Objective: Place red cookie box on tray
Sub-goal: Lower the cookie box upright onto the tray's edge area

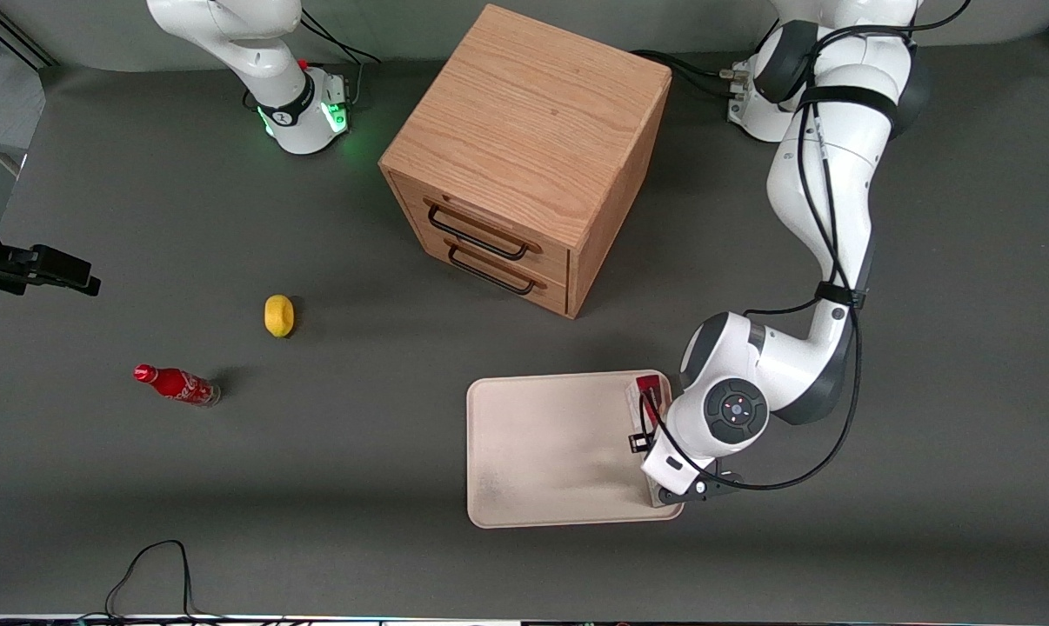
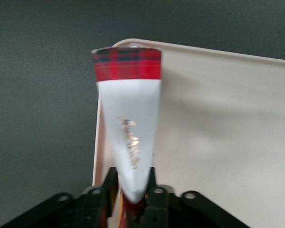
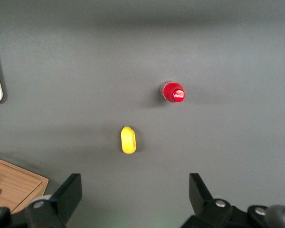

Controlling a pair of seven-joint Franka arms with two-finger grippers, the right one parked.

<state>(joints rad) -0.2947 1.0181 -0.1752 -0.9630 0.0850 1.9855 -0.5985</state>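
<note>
The red cookie box shows a white printed broad face and a red tartan end, and my left gripper is shut on it, with the black fingers pressing both of its sides. It is held upright at the cream tray, along the tray's edge nearest the working arm. In the front view only a sliver of the box shows over the tray, under the arm's wrist. Whether the box touches the tray cannot be told.
A wooden two-drawer cabinet stands farther from the front camera than the tray. A yellow lemon and a small red soda bottle lie toward the parked arm's end of the table. A black cable runs along the table's near edge.
</note>
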